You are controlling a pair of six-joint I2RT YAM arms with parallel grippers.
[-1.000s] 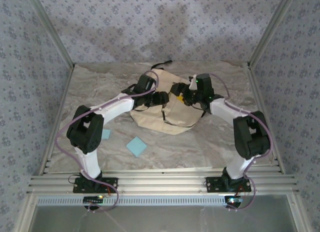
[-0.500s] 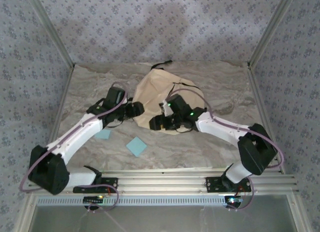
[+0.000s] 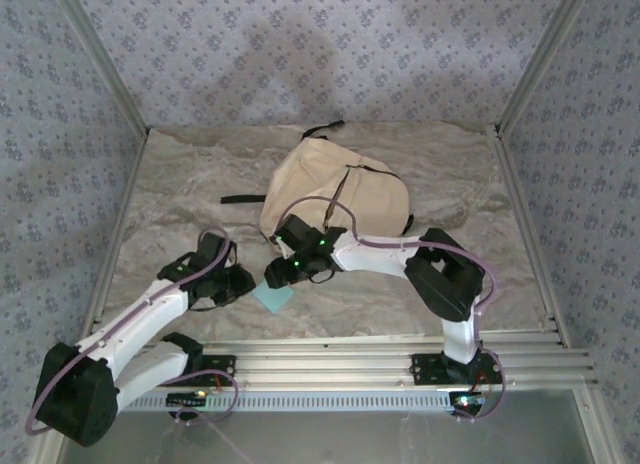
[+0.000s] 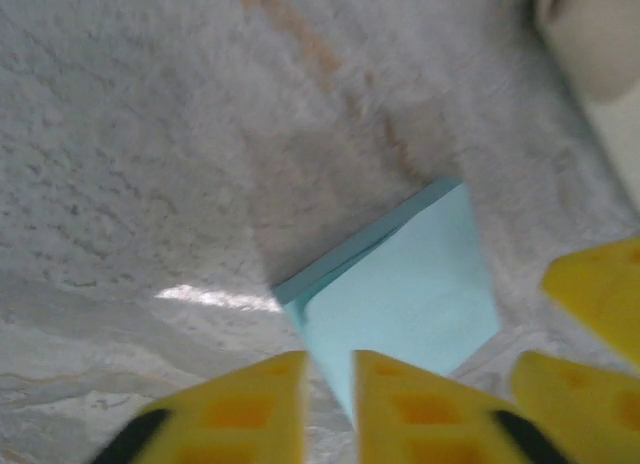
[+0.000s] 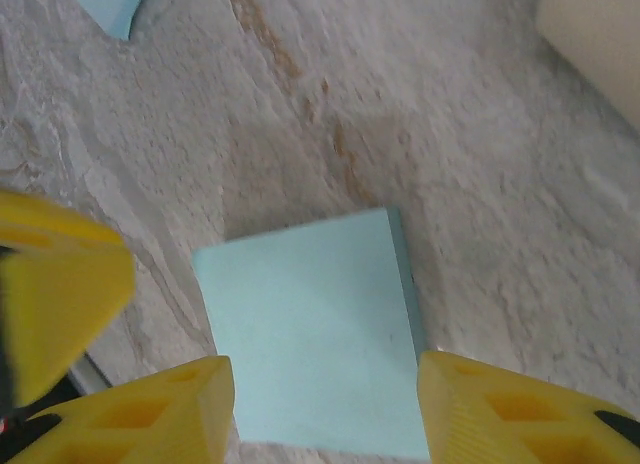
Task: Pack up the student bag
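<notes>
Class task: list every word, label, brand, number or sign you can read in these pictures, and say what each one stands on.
None: no readable text in any view.
student bag: plain beige fabric, no legible label or brand.
light blue pad: blank face.
other light blue pad: blank as far as it shows.
wallpaper: repeating flower-like pattern, not writing.

Both arms have drawn back off the student bag [image 3: 335,189], which now lies uncovered, to the blue pad [image 5: 310,324] nearer the bases. The left gripper [image 4: 330,384] has narrowed to a slit at the pad's corner, and the right gripper [image 5: 325,394] has drawn in, jaws astride the pad.
</notes>
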